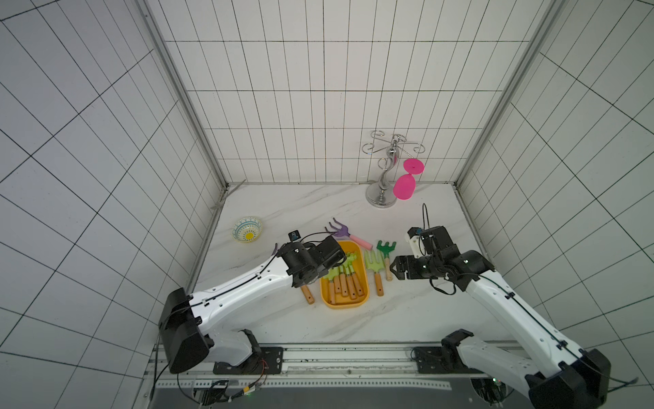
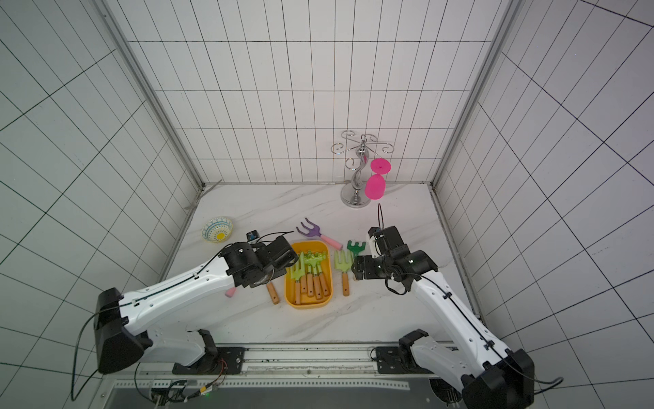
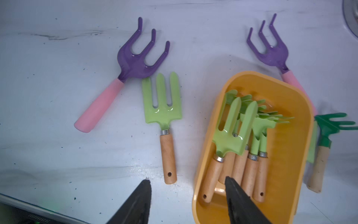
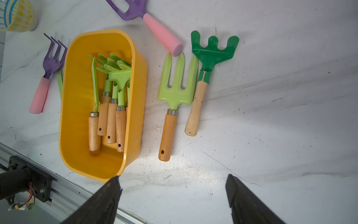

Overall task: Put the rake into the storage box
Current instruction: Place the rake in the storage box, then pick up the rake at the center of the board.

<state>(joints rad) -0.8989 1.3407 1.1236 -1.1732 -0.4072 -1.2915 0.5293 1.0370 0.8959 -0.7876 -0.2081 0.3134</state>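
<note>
Green rakes [image 3: 261, 124] in storage box [image 3: 290, 116] beneath parted, empty left fingers [image 3: 237, 199], right fingers [image 4: 242, 199] wide

A: What is in the storage box [image 2: 307, 304]?
B: Light green tools [image 2: 311, 271] with wooden handles. They lie side by side, heads at the far end.
A: What lies next to it?
B: Just beside its right wall, a light green fork [image 2: 344, 269]. A dark green rake [image 2: 356, 246] is a bit past that. By the box's far end lies a purple fork [image 2: 313, 232] with a pink handle. The left gripper [image 2: 292, 260] hangs at its left wall, and a wooden handle [image 2: 273, 293] pokes out from under it.
</note>
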